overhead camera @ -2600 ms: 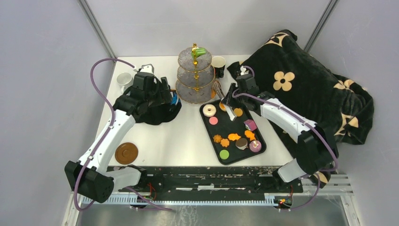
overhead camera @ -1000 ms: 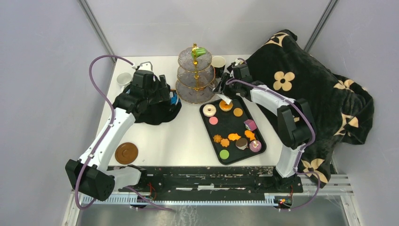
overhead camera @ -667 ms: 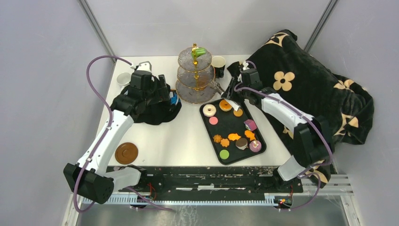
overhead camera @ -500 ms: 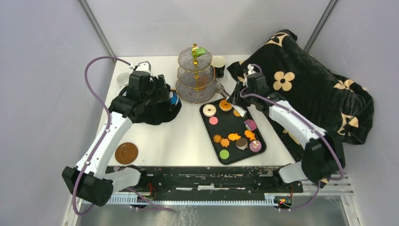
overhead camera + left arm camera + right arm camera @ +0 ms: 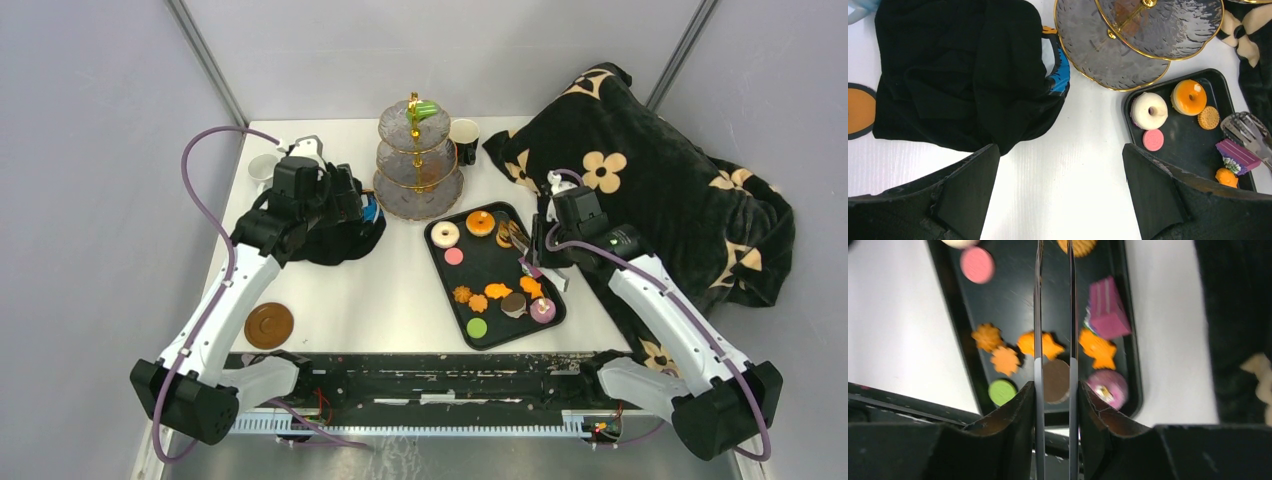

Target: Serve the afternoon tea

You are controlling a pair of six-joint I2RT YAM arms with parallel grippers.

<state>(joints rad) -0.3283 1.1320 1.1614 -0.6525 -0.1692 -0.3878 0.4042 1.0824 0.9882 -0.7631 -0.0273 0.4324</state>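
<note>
The treats lie on a black tray (image 5: 490,268): a white donut (image 5: 446,234), an orange donut (image 5: 480,222), a pink disc (image 5: 454,256), orange cookies (image 5: 470,297), a green disc (image 5: 477,327) and a purple cube (image 5: 1108,310). My right gripper (image 5: 541,256) hovers over the tray's right side, shut on metal tongs (image 5: 1038,315) whose tips (image 5: 510,235) point at a round biscuit. The tong blades look empty. My left gripper (image 5: 345,200) is open and empty above the table beside a black cloth (image 5: 953,75).
A three-tier glass stand (image 5: 416,160) with a green treat (image 5: 427,110) on top stands behind the tray. A dark cup (image 5: 463,133), a white cup (image 5: 262,168), a brown saucer (image 5: 269,325) and the black flowered blanket (image 5: 650,190) surround the work area.
My right arm has pulled back from beside the stand to the near right, over the tray, with the tongs still in it. The left arm has hardly moved.
</note>
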